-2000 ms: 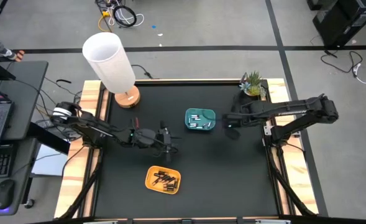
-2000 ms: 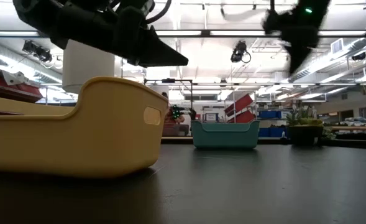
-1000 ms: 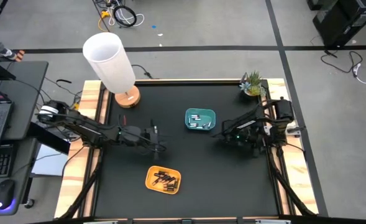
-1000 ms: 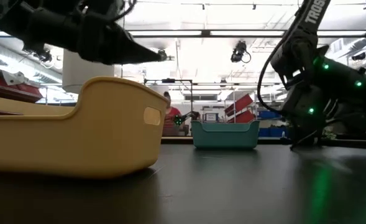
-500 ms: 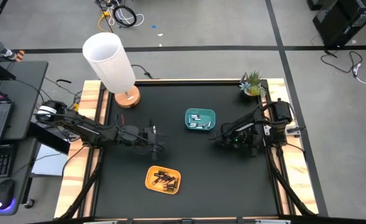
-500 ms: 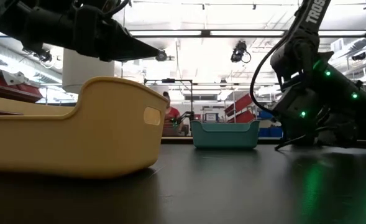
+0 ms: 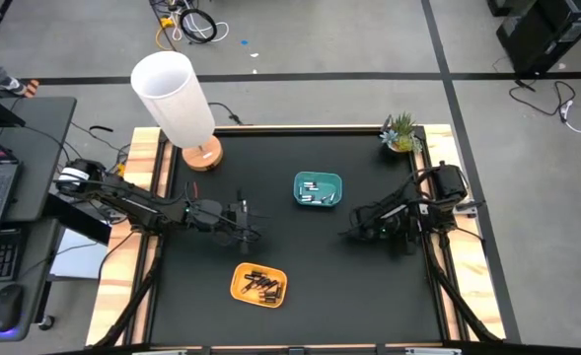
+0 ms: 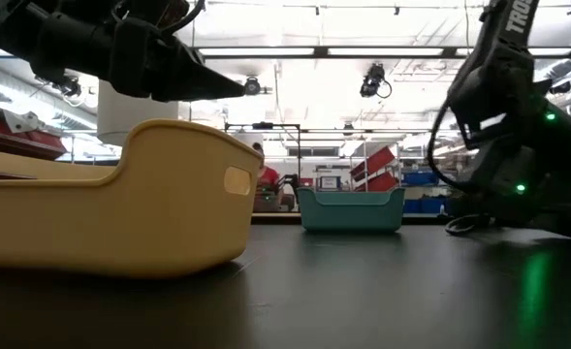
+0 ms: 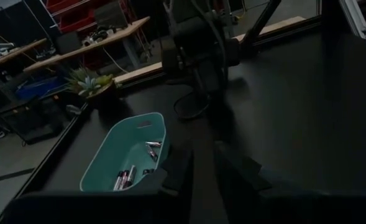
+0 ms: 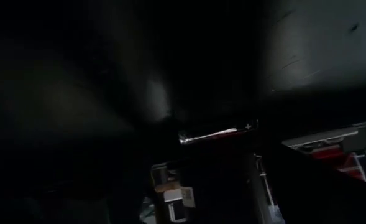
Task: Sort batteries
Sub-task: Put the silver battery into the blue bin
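The left gripper (image 7: 254,223) is held low at centre left, jaws a little apart, nothing seen inside. The right gripper (image 7: 352,233) is folded down at right, jaws wide. Batteries (image 7: 260,285) are piled crisscross in the yellow tray (image 7: 239,275) and teal tray (image 7: 299,181).

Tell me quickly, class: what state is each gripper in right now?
Left gripper: jaws slightly apart, holding nothing visible.
Right gripper: low by the table, state cannot be told.
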You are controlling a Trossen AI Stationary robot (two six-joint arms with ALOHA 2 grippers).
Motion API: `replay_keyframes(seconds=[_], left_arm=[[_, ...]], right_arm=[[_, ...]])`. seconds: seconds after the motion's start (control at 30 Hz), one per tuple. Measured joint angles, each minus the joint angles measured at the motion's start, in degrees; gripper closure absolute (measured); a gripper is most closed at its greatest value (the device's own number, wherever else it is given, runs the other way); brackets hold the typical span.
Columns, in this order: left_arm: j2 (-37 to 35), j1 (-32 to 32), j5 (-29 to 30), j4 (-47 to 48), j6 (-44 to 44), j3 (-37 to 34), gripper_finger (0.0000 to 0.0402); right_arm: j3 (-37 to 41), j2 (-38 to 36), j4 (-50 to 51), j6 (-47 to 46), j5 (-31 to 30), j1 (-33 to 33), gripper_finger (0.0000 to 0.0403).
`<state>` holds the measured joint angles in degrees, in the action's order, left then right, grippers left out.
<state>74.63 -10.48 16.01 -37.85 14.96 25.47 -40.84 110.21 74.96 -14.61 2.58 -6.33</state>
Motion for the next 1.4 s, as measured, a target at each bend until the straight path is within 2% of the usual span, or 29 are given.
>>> replay_keyframes(seconds=[0.27,0.43,0.6,0.97,1.23,1.4], left_arm=[[0.0,-0.1,-0.1,0.1,-0.4,0.0,0.0324],[0.0,-0.1,-1.5,0.1,-0.5,0.0,0.0324],[0.0,-0.4,-1.6,0.1,-0.5,0.0,0.0324],[-0.1,-0.8,-1.7,0.3,-0.4,0.0,0.0324],[-0.2,-0.8,-1.5,0.3,-0.2,0.0,0.0324],[-0.2,-0.8,-1.2,0.3,0.3,0.0,0.0324]], right_arm=[[1.3,-0.2,-1.9,-0.6,-0.7,-1.1,0.013],[2.0,-0.3,-3.0,0.2,2.3,-1.0,0.0155],[2.0,-0.3,-3.1,0.6,2.8,-0.9,0.0184],[0.7,0.1,-2.3,1.3,1.3,-1.0,0.0304],[-0.4,0.2,-1.1,1.6,2.4,-0.9,0.0389],[-5.5,0.3,-0.9,3.8,6.8,-0.6,0.0396]])
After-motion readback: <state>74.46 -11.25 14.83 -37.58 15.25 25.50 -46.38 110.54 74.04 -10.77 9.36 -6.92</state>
